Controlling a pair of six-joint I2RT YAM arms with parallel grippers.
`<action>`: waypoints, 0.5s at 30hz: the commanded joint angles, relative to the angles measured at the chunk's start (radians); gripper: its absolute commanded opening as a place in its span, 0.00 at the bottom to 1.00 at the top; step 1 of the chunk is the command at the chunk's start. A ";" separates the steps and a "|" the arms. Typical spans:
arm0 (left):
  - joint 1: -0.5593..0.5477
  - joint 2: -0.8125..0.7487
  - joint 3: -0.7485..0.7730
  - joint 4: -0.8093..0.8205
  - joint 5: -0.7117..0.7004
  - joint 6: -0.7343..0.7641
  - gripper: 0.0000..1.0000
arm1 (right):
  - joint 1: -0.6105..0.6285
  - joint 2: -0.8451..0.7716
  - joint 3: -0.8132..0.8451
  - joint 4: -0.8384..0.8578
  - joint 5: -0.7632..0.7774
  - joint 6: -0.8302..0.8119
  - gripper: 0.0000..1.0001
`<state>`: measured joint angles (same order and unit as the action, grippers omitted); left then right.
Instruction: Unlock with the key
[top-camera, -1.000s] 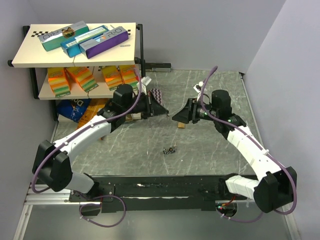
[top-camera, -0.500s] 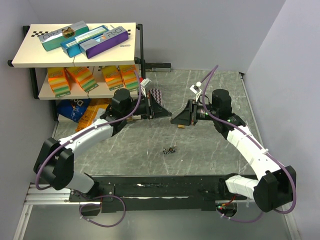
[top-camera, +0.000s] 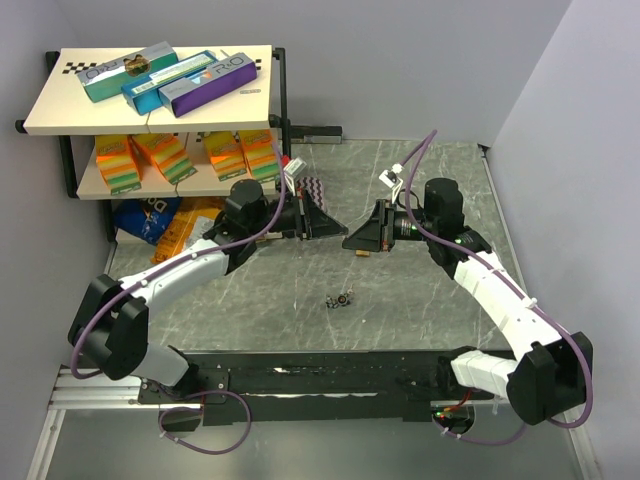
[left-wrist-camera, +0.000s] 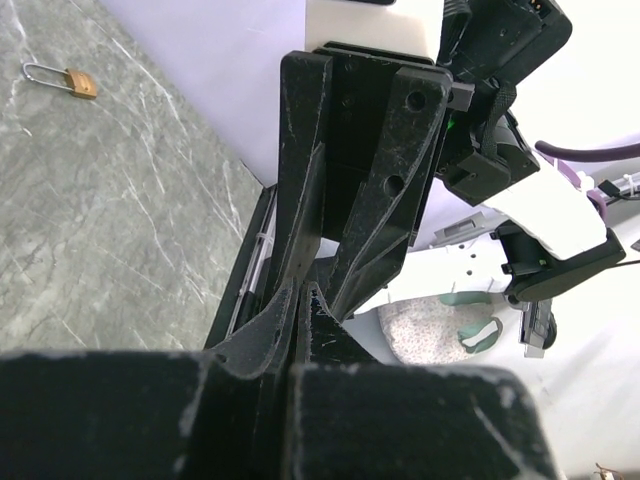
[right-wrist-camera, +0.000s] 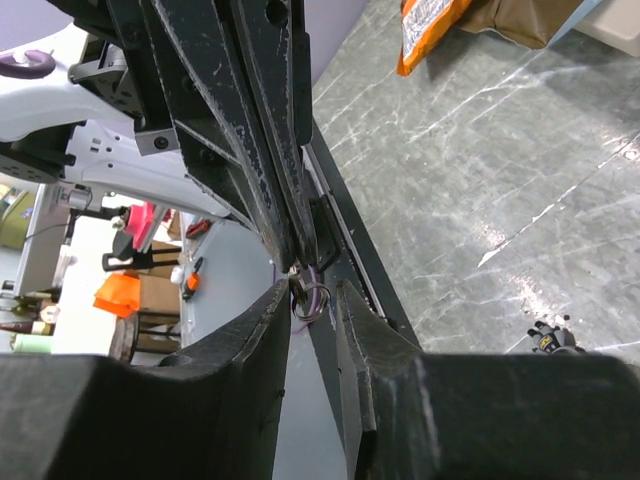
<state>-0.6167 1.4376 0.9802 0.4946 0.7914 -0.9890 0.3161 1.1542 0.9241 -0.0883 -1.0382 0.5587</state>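
Note:
My left gripper (top-camera: 328, 222) and right gripper (top-camera: 350, 240) meet tip to tip in mid-air over the middle of the table. In the right wrist view the left gripper's fingers (right-wrist-camera: 285, 215) are shut on the key, whose silver ring (right-wrist-camera: 310, 292) hangs from their tips. My right gripper (right-wrist-camera: 312, 295) is open, with the ring between its fingertips; I cannot tell if they touch it. In the left wrist view my left gripper (left-wrist-camera: 303, 290) is shut, with the right gripper's fingers (left-wrist-camera: 385, 170) just beyond. A brass padlock (left-wrist-camera: 73, 80) lies on the table, below the right gripper in the top view (top-camera: 364, 251).
A small dark metal object (top-camera: 342, 298) lies on the table toward the front, also in the right wrist view (right-wrist-camera: 550, 338). A two-tier shelf (top-camera: 60, 120) with boxes stands at the back left, with snack bags (top-camera: 150, 220) below it.
My left gripper has moved right, closing the gap to the right gripper. The right gripper has shifted slightly left. The object on the table has not moved.

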 joint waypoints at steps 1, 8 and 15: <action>-0.014 -0.003 -0.002 0.047 0.014 0.006 0.01 | -0.009 -0.034 0.038 0.073 -0.022 0.018 0.32; -0.015 0.000 0.005 0.044 0.014 0.010 0.01 | -0.014 -0.040 0.028 0.084 -0.031 0.029 0.10; -0.020 0.021 0.029 0.003 -0.007 0.029 0.03 | -0.014 -0.030 0.025 0.081 -0.030 0.033 0.00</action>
<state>-0.6254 1.4376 0.9802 0.4969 0.7891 -0.9852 0.3065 1.1435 0.9241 -0.0601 -1.0508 0.5907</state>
